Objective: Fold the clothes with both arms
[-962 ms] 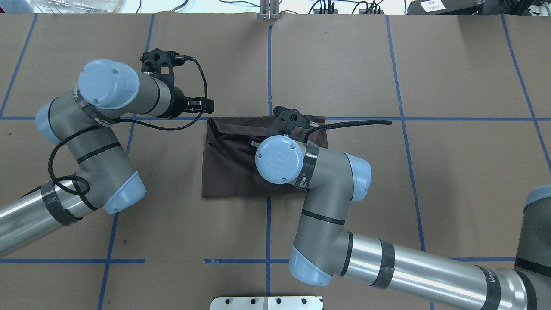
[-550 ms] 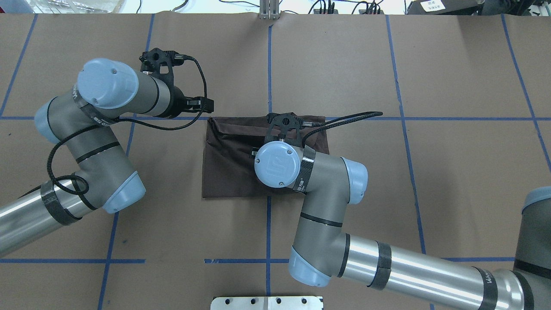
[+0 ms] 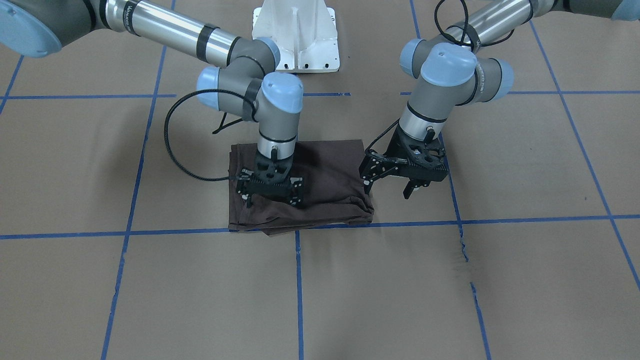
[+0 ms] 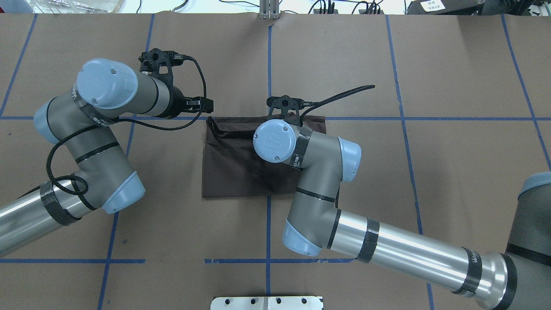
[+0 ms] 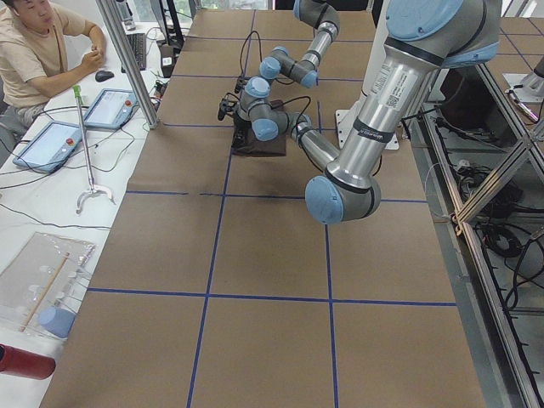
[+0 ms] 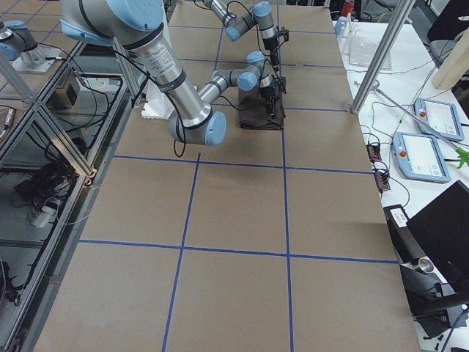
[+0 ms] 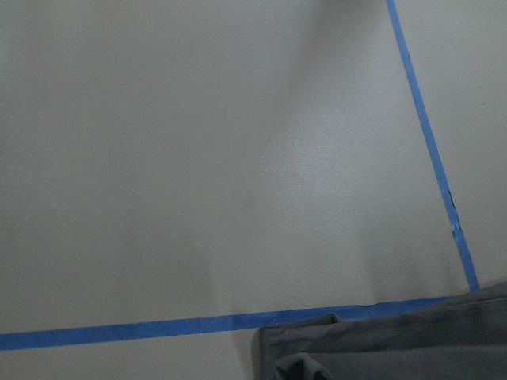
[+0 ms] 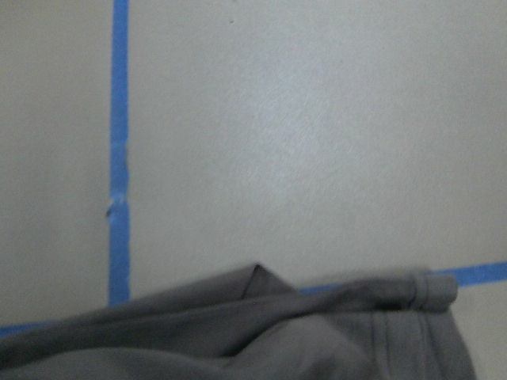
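Even bright light; wrist views perhaps blurred.

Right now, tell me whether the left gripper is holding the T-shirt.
No: the left gripper hangs open and empty beside the edge of the T-shirt.

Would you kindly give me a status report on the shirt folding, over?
Left hand open, beside the T-shirt edge. Right hand open, low over the T-shirt. T-shirt folded into a rectangle. Nothing seen in the way.
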You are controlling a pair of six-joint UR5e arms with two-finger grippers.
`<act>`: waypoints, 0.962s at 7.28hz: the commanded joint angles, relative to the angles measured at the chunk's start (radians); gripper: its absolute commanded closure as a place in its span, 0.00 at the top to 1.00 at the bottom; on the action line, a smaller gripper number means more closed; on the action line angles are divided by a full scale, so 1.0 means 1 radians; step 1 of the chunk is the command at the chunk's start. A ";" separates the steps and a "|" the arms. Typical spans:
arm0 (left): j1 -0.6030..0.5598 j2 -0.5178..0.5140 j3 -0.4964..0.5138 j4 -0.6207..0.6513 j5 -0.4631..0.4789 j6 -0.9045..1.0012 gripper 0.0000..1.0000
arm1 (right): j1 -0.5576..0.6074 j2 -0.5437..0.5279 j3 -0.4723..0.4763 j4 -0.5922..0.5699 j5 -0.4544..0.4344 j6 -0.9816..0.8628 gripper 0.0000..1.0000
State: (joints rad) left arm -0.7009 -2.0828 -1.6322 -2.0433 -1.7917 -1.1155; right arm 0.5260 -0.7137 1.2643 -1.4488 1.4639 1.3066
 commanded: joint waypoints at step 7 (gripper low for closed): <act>0.079 -0.079 0.138 0.015 0.081 -0.043 1.00 | 0.278 -0.055 0.030 0.087 0.332 -0.217 1.00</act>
State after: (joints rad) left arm -0.6514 -2.1431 -1.5362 -2.0287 -1.7453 -1.1579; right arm 0.8028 -0.7432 1.2535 -1.3639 1.7768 1.0934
